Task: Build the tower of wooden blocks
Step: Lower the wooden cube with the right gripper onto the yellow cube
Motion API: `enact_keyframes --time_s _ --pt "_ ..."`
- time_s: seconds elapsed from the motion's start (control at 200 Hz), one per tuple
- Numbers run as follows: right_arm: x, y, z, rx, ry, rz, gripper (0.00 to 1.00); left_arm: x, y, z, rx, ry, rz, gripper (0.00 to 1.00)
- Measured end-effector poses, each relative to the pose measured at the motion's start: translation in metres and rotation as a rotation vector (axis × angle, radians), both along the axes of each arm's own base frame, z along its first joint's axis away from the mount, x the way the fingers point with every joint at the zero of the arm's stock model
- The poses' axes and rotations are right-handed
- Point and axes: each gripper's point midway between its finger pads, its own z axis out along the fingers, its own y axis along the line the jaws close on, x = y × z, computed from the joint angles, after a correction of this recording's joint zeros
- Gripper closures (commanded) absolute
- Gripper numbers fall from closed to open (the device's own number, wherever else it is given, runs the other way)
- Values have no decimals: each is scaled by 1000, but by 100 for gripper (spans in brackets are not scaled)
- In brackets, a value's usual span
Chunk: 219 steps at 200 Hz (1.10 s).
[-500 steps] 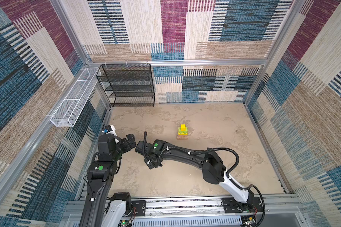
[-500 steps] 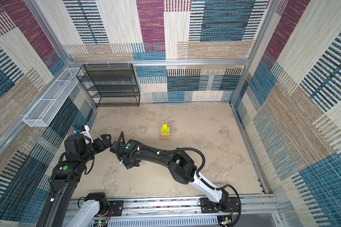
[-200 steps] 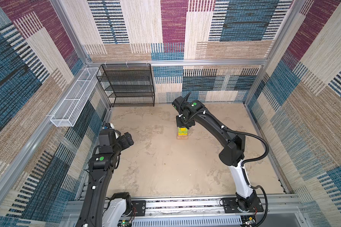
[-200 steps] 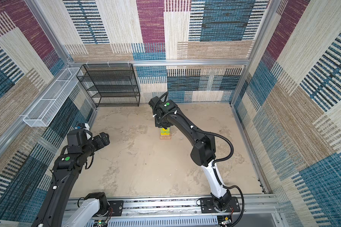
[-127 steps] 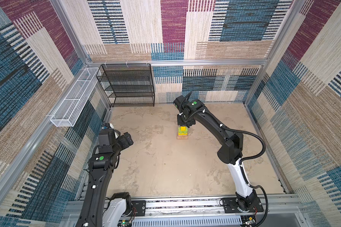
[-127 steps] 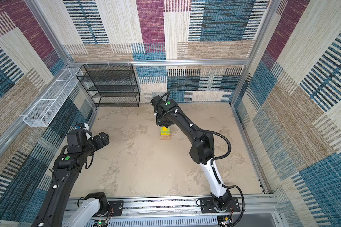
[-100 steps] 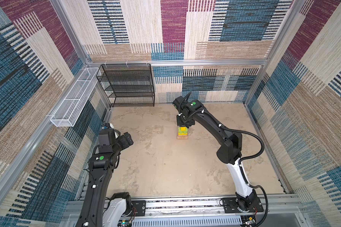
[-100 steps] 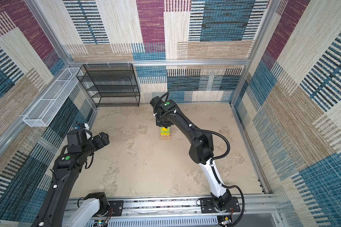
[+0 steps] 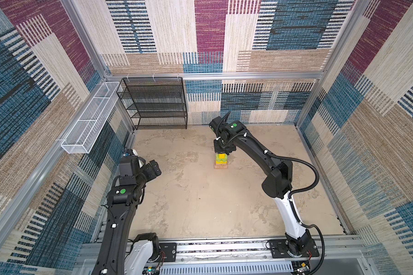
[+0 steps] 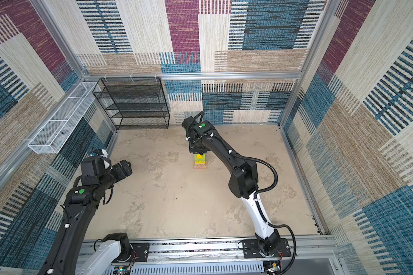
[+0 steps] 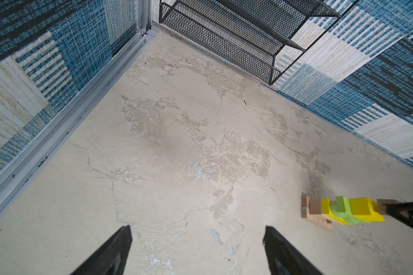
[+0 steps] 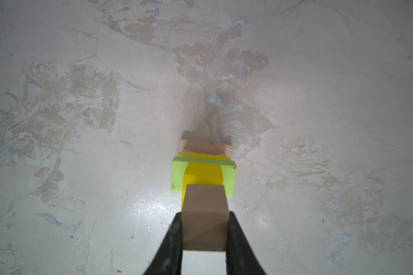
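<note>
The right gripper [image 12: 204, 232] has swung across to the tower [image 9: 221, 162] in the middle of the table, clamped on a tan cube [image 12: 205, 200] at its yellow block [image 12: 203, 172]. Release looks next. The left gripper [image 11: 197, 240] hangs open and empty.

top views: overhead, whole scene | wrist views: near, downward | all share: tower [image 9: 221, 160]

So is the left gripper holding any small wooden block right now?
No, the left gripper is open, its jaws wide apart with nothing between them.

Tan cube [image 12: 205, 202] — unseen beneath right gripper [image 9: 221, 151] in both top views
</note>
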Motion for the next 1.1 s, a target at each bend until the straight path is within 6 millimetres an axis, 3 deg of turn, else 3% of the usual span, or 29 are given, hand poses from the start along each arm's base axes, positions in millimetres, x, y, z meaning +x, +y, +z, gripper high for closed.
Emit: enact_keyframes --time_s 1.097 --pt "0 3 -5 -16 9 57 100 -1 0 0 2 -2 -1 8"
